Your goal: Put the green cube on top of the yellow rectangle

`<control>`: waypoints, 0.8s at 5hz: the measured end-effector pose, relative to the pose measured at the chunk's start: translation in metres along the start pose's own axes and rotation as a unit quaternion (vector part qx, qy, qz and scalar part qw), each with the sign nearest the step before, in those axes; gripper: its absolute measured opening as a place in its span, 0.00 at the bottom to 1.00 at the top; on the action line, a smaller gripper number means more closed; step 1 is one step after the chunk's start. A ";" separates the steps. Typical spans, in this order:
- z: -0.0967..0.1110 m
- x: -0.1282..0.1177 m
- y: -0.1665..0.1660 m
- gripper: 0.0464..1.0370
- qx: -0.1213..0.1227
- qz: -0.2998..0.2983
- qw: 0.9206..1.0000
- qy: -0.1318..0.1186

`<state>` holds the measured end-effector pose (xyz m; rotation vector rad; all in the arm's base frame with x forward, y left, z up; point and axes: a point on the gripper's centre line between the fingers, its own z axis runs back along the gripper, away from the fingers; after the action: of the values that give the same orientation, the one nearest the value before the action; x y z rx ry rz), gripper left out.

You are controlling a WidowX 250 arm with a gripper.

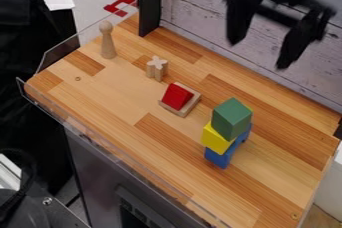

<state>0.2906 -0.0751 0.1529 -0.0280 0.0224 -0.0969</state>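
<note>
gripper point(259, 54), far right: gaping wide, holding nothing. cube point(232, 118), right: sitting on yellow block point(215, 140). we are judging placing done, next needing only to keep clear.

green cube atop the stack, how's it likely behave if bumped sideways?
The green cube looks stiff, with crisp edges; its flat faces suggest sliding or tipping, not rolling. Perched on the yellow block above a blue block, it could topple everything.

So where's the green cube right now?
In the camera view, the green cube sits right of centre, on top of the yellow block, above the blue piece.
</note>
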 end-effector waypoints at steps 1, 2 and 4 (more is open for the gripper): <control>-0.018 -0.001 0.038 0.96 -0.008 0.053 0.999 0.000; -0.028 -0.007 0.063 0.96 0.001 0.072 0.997 0.009; -0.041 -0.009 0.090 0.96 0.016 0.082 0.996 0.015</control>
<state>0.2897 0.0138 0.1095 0.0083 0.0538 0.0675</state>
